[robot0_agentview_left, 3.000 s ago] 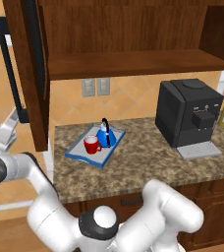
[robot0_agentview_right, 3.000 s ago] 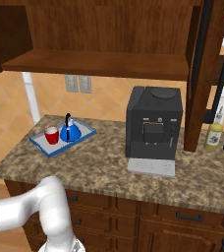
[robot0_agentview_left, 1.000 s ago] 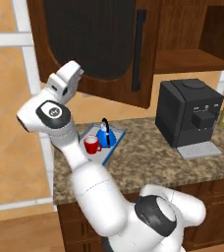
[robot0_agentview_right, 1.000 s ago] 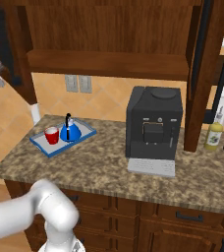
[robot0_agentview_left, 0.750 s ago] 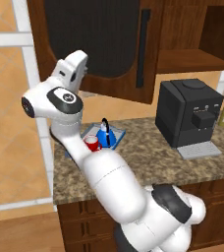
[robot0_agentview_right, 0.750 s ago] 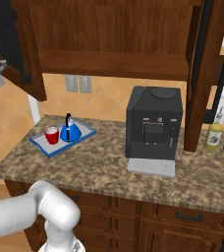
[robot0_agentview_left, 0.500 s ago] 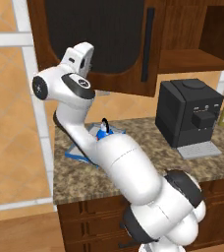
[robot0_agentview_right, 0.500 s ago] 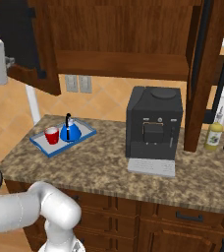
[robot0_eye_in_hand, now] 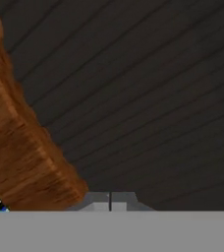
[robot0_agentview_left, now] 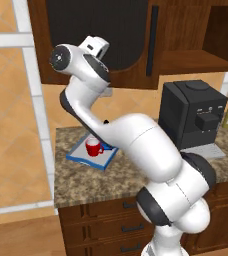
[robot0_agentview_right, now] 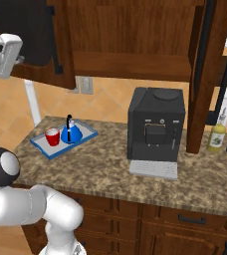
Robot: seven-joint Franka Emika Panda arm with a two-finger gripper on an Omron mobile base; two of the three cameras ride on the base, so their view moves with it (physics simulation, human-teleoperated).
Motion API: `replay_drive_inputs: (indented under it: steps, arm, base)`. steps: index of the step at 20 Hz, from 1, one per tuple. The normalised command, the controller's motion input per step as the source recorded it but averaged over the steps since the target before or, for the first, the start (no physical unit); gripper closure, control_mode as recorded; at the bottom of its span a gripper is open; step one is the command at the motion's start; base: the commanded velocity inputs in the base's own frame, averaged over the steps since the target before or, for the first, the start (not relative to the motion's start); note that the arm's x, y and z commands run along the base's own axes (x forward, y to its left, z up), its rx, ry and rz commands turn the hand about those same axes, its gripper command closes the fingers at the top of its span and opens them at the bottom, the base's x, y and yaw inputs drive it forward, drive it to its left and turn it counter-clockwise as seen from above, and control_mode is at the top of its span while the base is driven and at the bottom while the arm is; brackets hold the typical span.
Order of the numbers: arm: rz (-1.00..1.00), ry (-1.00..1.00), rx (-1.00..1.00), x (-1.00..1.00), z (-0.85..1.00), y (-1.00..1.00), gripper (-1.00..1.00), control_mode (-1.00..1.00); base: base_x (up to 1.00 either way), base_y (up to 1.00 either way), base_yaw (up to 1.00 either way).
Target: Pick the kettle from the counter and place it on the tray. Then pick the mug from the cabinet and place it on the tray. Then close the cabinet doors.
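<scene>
so the cabinet [robot0_agentview_right: 135,35] takes up the whole top of the scene, dark brown wood with a shelf [robot0_agentview_right: 130,67] inside. its left door [robot0_agentview_left: 93,37] with the black ribbed panel is swung most of the way over the opening, and the right door [robot0_agentview_right: 207,69] stands open, edge-on, by the coffee machine. under that is the speckled granite tabletop [robot0_agentview_right: 110,167] over dark drawers.

the white arm [robot0_agentview_left: 136,145] reaches up from the base and its hand [robot0_agentview_right: 6,52] sits right against the ribbed panel of the left door. in the hand view you just get the black ribs and the curved wood edge super close. can't tell if the hand is wide or narrow, the tips are jammed up at the panel and blurry.

big black coffee machine [robot0_agentview_right: 155,127] sits mid tabletop, two bottles [robot0_agentview_right: 216,137] to its right.

the blue-rimmed tray [robot0_agentview_right: 63,139] is on the left end of the tabletop, with the blue kettle [robot0_agentview_right: 71,132] and the red mug [robot0_agentview_right: 52,137] both standing in it, side by side.
</scene>
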Motion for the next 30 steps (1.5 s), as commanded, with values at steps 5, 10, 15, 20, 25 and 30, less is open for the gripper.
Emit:
replay_drive_inputs:
  steps: [5, 10, 15, 20, 25, 30]
  arm:
    - [0.05, -0.05, 0.04, 0.81, -0.45, -0.93, 1.0, -1.0]
    - [0.12, 0.0, 0.11, 1.0, -0.37, -1.0, 1.0, -1.0]
    - [0.16, -0.06, 0.1, 0.91, -0.35, -1.0, 1.0, -1.0]
    - [0.17, -0.14, 0.09, 0.94, -0.48, -1.0, 1.0, -1.0]
    - [0.17, -0.05, 0.17, 1.0, -0.26, -1.0, 1.0, -1.0]
    - [0.13, -0.03, 0.16, 0.89, -0.18, -0.87, 1.0, -1.0]
  base:
    - [0.0, 0.0, 0.0]
    - [0.0, 0.0, 0.0]
    - [0.0, 0.0, 0.0]
    - [0.0, 0.0, 0.0]
    - [0.0, 0.0, 0.0]
    - [0.0, 0.0, 0.0]
